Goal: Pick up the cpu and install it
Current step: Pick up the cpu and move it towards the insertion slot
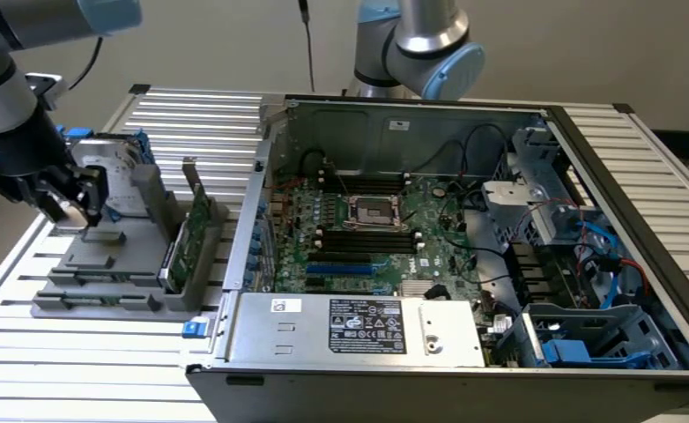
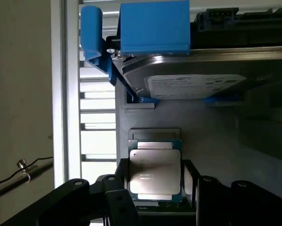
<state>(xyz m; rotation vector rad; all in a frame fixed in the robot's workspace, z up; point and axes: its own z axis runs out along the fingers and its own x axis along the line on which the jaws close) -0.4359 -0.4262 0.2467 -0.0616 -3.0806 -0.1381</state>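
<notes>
The cpu (image 2: 154, 172), a small square chip with a silvery top and a green rim, is held flat in my gripper, clear of the grey holder (image 1: 109, 264). My gripper (image 2: 156, 175) straddles it. One black finger (image 2: 122, 176) sits against one side edge of the chip and the other finger against the opposite edge, so the jaws are shut on it. In the exterior view, the gripper (image 1: 72, 201) is raised above the holder on the exterior view's left. The motherboard's square socket (image 1: 376, 211) lies bare inside the open computer case (image 1: 463, 115).
A silver hard drive (image 2: 193, 77) in a blue bracket stands in the grey holder just beyond the chip. A long green circuit card (image 1: 197, 238) stands upright on the holder's side nearest the case. A second arm (image 1: 421, 44) hangs over the case's back wall.
</notes>
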